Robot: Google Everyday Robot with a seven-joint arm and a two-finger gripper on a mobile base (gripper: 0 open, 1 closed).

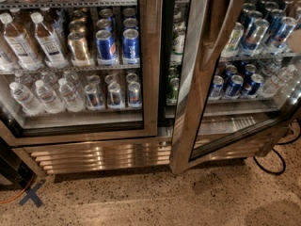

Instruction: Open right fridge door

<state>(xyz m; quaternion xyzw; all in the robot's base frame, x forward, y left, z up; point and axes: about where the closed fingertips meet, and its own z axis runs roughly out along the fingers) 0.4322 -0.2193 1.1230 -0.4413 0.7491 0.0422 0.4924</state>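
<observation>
The right fridge door (196,84) has a wide brushed-steel frame around a glass pane. It stands ajar, its free edge swung out toward me and its lower corner over the floor near the middle. A dark gap shows between it and the left door (151,55), which is shut. Cans and bottles on shelves show through both panes. A sliver of my gripper shows at the right edge of the camera view.
A steel vent grille (99,157) runs under the left door. A black cable (277,166) loops on the speckled floor at the right. A blue tape cross (30,197) and a thin orange cord (11,197) lie at the lower left.
</observation>
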